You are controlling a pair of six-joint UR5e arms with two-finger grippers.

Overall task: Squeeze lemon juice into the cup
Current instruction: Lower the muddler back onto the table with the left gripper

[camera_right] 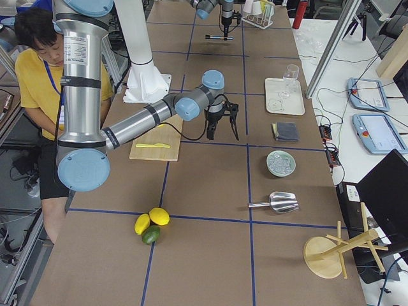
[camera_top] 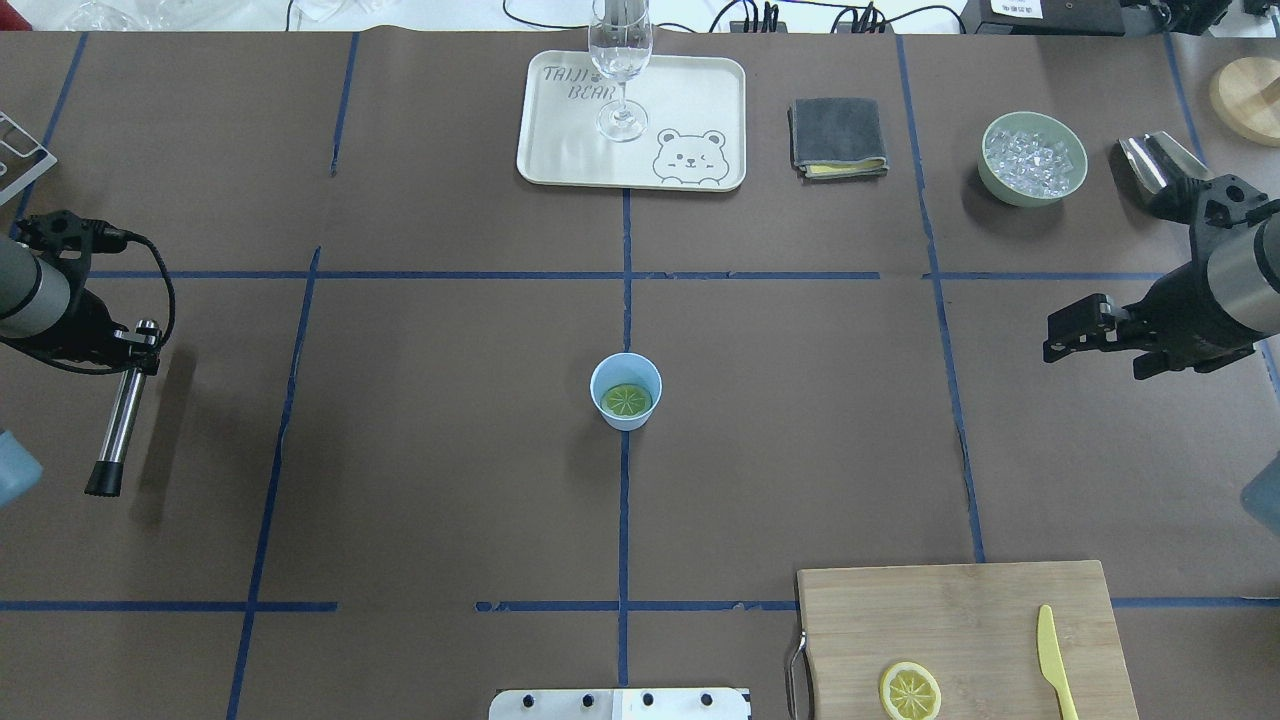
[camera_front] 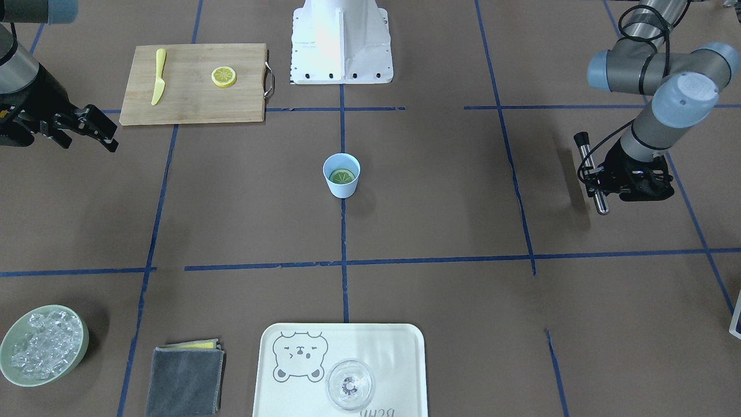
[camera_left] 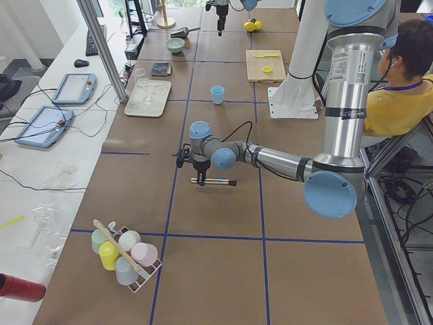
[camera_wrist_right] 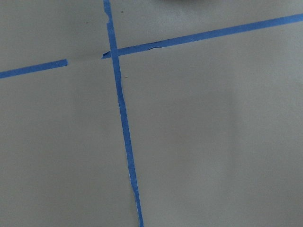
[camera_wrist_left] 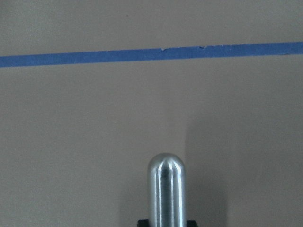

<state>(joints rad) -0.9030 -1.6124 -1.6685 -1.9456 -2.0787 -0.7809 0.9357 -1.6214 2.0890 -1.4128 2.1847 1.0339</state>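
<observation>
The light-blue cup (camera_front: 341, 190) stands at the table's middle, also in the overhead view (camera_top: 610, 370). A lemon slice (camera_top: 626, 401) lies flat inside it, looking greenish (camera_front: 342, 175). A second lemon slice (camera_front: 223, 76) lies on the wooden cutting board (camera_front: 191, 101) next to a yellow plastic knife (camera_front: 158, 77). My left gripper (camera_top: 135, 350) is far to the cup's side, shut on a metal rod with a black tip (camera_top: 118, 425), held level above the table. My right gripper (camera_top: 1095, 358) is open and empty, between the ice bowl and the board.
A cream tray (camera_front: 393, 359) with a clear glass (camera_front: 349, 385) stands at the far edge. A green bowl of ice (camera_front: 84, 347), a folded grey cloth (camera_front: 185, 379) and a metal scoop (camera_top: 1150, 160) lie on the right arm's side. The robot base (camera_front: 341, 46) stands at the near edge.
</observation>
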